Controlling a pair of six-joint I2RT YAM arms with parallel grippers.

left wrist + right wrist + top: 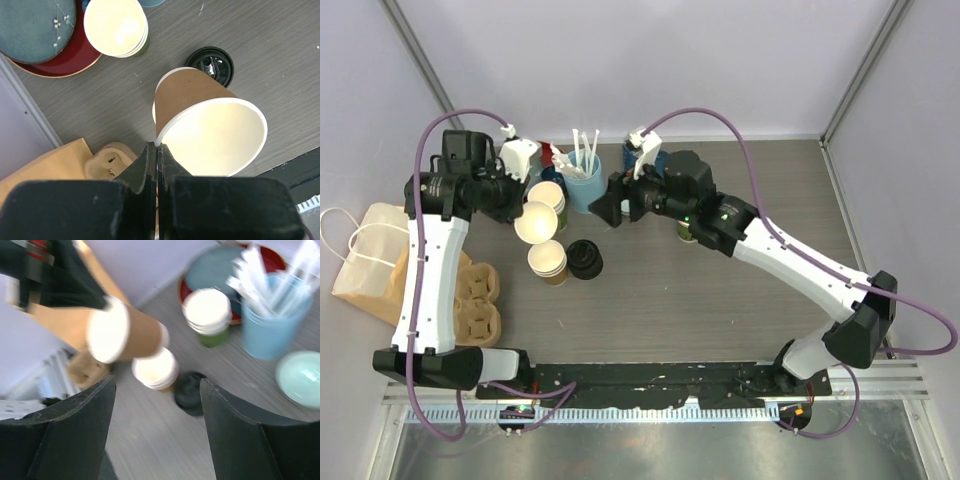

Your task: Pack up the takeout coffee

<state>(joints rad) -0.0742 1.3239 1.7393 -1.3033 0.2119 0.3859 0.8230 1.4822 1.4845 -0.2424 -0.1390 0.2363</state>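
Left gripper [155, 149] is pinched together on the rim of the brown cup [190, 95]. It's a thin grip, with what looks like one finger inside and one outside. The cup hangs tilted over the table, mouth toward the wrist cam. From above it sits between the two lidless stacks, and it has no lid on.

Right gripper [156, 386] has its jaws wide apart with nothing in them, facing the cup from the other side.

I read this as a handover, or a brace before lidding. My plan:
- Bring the right jaws around the cup's mid-wall, not the rim.
- Close gently, since paper crushes.
- Let go with the left only once the right has it.

The black lids [212, 62] sit on the table just beyond the cup. What looks like the green lidded cup [687, 235] is mostly hidden under the right forearm, so I can't confirm it.
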